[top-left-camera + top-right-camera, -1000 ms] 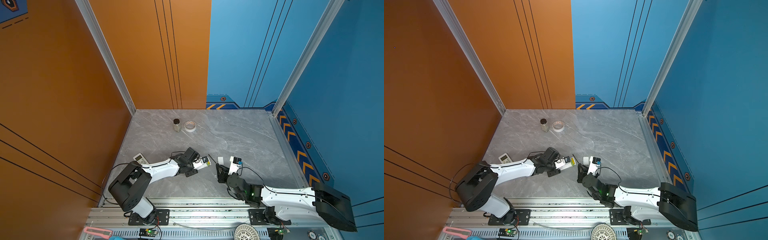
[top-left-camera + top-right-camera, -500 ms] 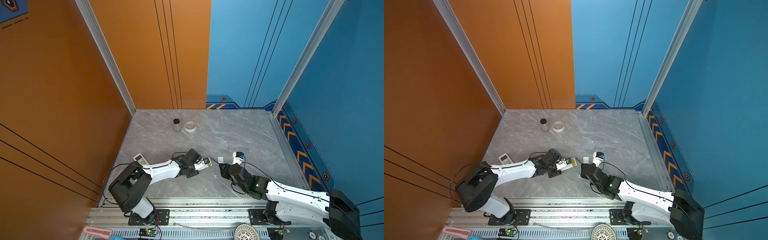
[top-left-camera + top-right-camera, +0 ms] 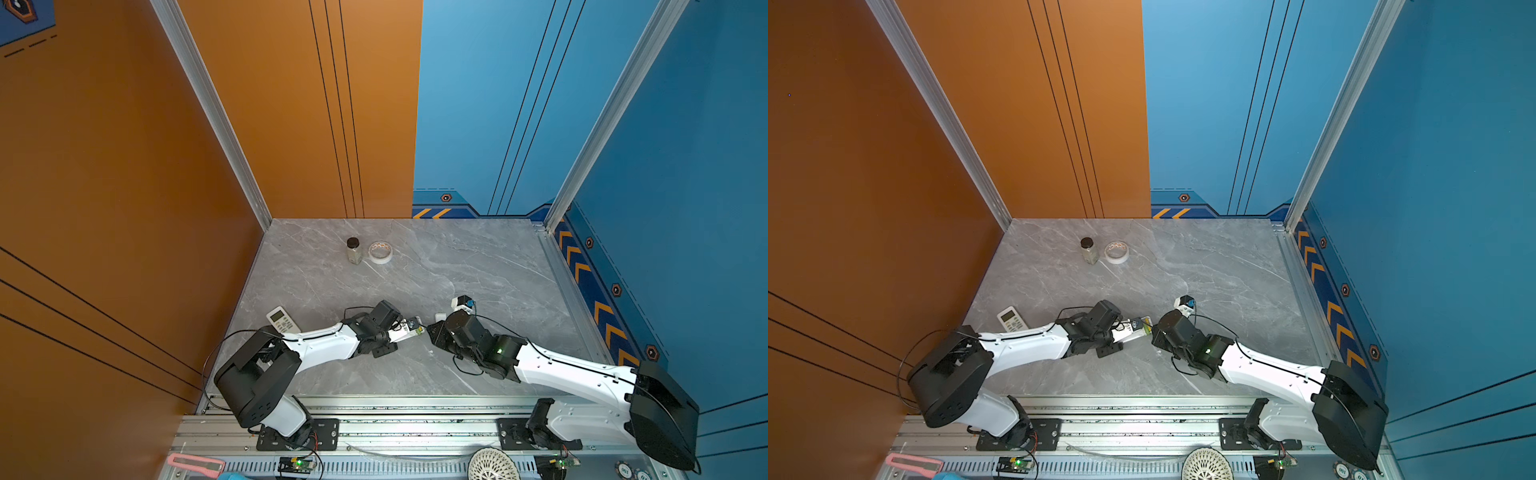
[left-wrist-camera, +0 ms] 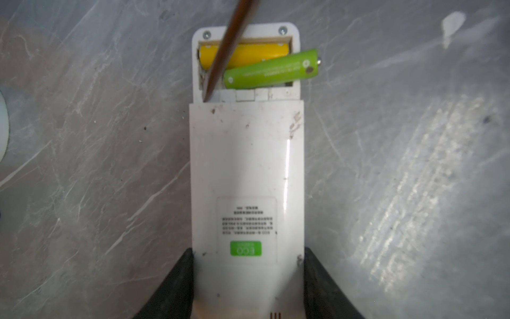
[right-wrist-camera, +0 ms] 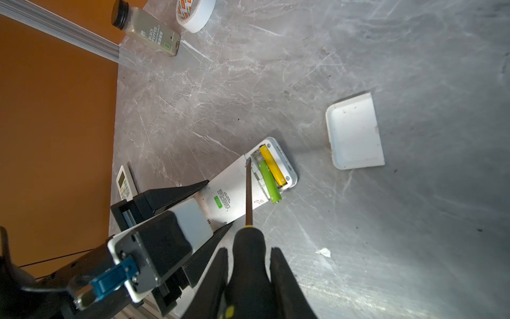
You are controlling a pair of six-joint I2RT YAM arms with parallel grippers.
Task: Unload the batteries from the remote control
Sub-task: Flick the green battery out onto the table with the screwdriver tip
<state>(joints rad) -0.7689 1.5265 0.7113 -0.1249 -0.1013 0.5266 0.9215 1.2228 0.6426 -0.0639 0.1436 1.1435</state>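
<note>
Both arms were stretched low over the grey table (image 3: 478,257), noses almost meeting near its front middle. The left gripper (image 4: 248,250) clamped the white remote (image 4: 245,165) by its sides, back face up. The right gripper (image 5: 248,250) squeezed the screwdriver (image 5: 249,193), its tip at the compartment edge. The green battery (image 4: 271,69) sat tilted, one end poking out. The yellow battery (image 4: 248,53) lay seated.

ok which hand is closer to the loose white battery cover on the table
Right. The right hand, shut on the screwdriver, is close beside the cover. The left hand grips the remote at its far end, so the remote lies between it and the cover.
</note>
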